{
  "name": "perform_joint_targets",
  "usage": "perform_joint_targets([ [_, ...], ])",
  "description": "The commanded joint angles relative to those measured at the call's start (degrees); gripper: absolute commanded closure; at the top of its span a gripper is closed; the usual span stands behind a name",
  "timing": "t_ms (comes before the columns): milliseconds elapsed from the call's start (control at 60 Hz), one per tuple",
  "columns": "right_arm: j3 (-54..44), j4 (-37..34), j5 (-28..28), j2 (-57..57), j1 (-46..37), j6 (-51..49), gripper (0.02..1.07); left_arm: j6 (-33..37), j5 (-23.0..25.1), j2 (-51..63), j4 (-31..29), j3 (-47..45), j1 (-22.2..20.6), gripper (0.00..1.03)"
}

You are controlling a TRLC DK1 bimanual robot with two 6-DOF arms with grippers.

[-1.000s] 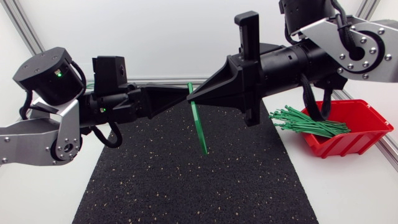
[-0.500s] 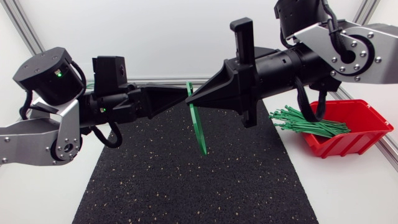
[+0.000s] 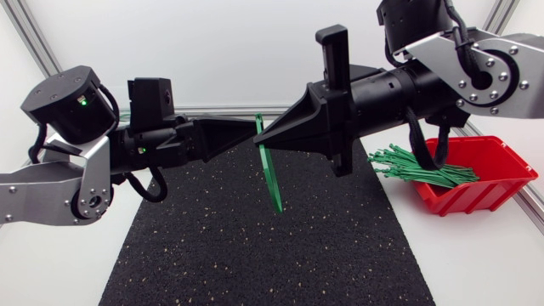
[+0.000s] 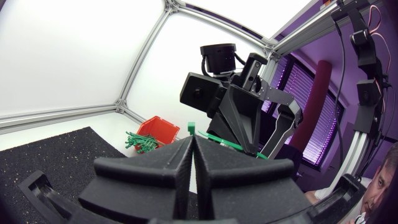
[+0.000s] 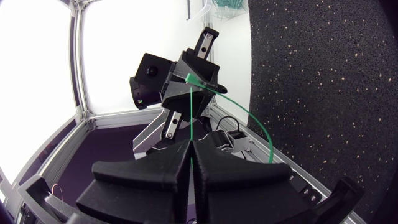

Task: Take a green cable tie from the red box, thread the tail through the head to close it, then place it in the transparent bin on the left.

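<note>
Above the black mat [image 3: 255, 255] my left gripper [image 3: 252, 130] and my right gripper [image 3: 260, 136] meet tip to tip. Both are shut on one green cable tie [image 3: 272, 178], which hangs down from the tips as a curved strip. In the left wrist view the tie's head [image 4: 191, 129] stands just above the closed left fingers [image 4: 180, 155]. In the right wrist view the tie [image 5: 261, 134] arcs from the left gripper [image 5: 189, 84] back toward the right gripper [image 5: 191, 152]. The red box [image 3: 489, 183] at the right holds several green ties [image 3: 421, 167]. The transparent bin [image 5: 227, 7] lies beyond the mat.
The red box [image 4: 160, 129] and its ties [image 4: 140, 142] also show past the mat's edge in the left wrist view. An aluminium frame rail [image 3: 212, 110] runs along the table's back. White table surface [image 3: 476, 255] flanks the mat.
My right gripper has dipped slightly. The hanging tie has turned a little and looks narrower. The left arm has barely moved.
</note>
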Motion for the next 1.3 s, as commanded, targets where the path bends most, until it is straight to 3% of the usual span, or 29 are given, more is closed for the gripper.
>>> perform_joint_targets([
  [0, -1.7, 0.1, 0.2, -1.0, 0.4, 1.1, 1.02, 0.8, -0.1, 0.9, 1.2, 0.2, 0.3, 1.00],
  [1283, 2.3, 1.1, 0.5, 2.2, -1.1, 1.6, 1.02, 0.7, -0.1, -1.3, 1.2, -1.1, -1.1, 1.00],
])
